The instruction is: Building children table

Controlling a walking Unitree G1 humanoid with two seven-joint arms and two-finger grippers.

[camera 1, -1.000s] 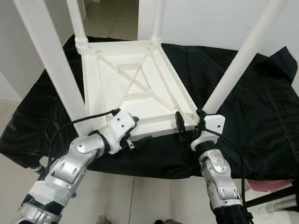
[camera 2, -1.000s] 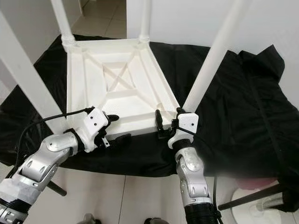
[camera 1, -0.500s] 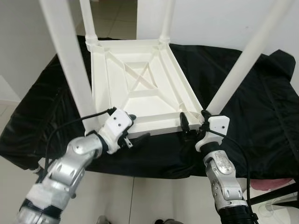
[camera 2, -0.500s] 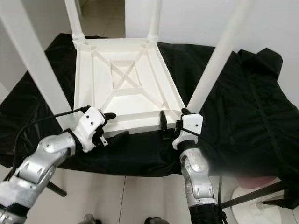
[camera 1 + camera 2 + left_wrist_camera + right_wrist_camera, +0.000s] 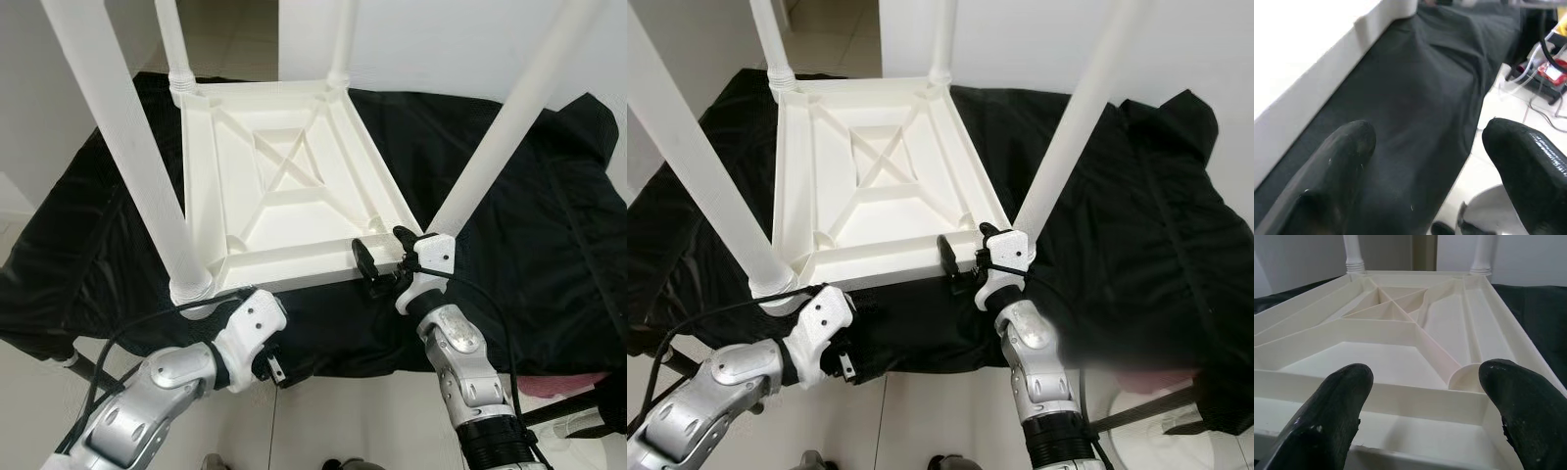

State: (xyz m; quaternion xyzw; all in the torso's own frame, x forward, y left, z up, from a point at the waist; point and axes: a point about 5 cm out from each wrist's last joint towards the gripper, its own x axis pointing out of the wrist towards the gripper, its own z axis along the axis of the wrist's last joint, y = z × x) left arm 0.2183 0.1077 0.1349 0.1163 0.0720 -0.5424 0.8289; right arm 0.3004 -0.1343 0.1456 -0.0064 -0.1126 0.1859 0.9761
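Both claws gape open, right claw (image 5: pixel 380 262) at the upturned table's (image 5: pixel 294 186) rim, four legs standing

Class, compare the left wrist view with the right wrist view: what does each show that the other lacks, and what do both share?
Left wrist view: the black cloth draping to the floor, with the table's outer edge alongside.
Right wrist view: the upturned table's ribbed underside and two far legs.
Both: two black fingers, spread apart with nothing between them, and part of the white table.
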